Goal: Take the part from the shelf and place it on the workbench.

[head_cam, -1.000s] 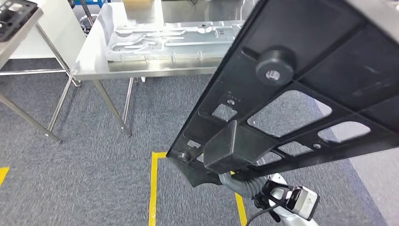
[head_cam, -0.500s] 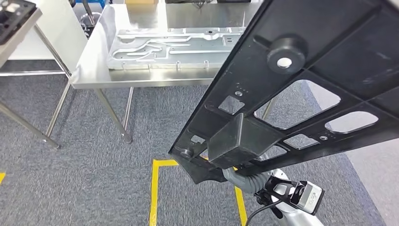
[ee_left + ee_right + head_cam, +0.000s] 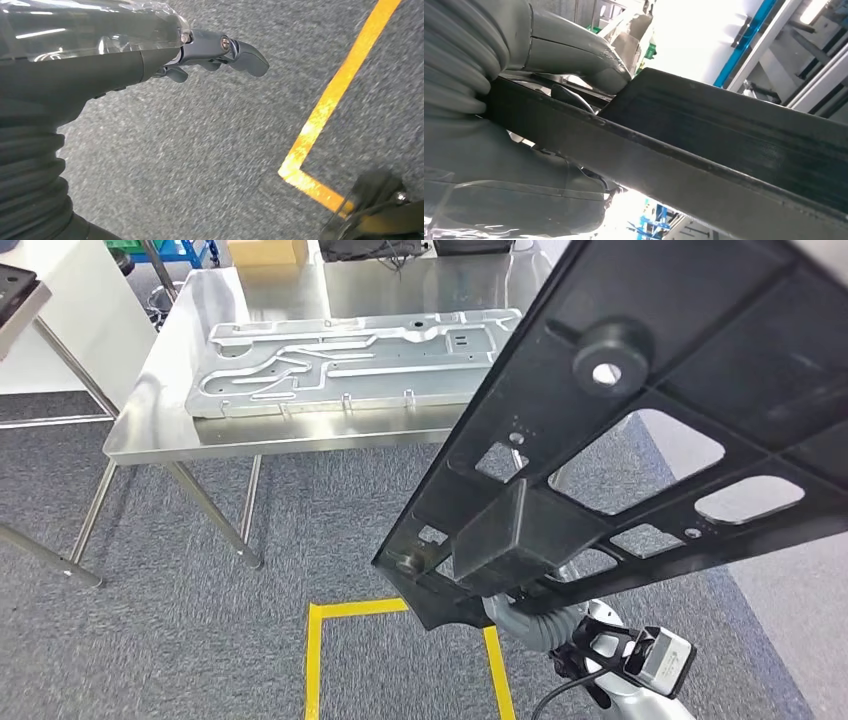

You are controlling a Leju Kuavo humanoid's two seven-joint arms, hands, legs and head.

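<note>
Black plastic part (image 3: 640,430) held tilted in the air above grey carpet (image 3: 200,640), right hand (image 3: 539,100) gripping its edge with thumb clamped over, steel workbench (image 3: 150,430) ahead bearing a metal panel (image 3: 350,355), left hand (image 3: 215,52) holding nothing, fingers loosely extended over yellow floor tape (image 3: 330,105)

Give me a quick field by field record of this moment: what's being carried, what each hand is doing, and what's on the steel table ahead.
carried part: black plastic frame panel, tilted, held up in front of the head camera
right hand: grips the panel's edge
left hand: holds nothing, hangs over the grey carpet
workbench: steel table ahead
on workbench: grey metal plate lying flat
floor marking: yellow tape on the carpet
</note>
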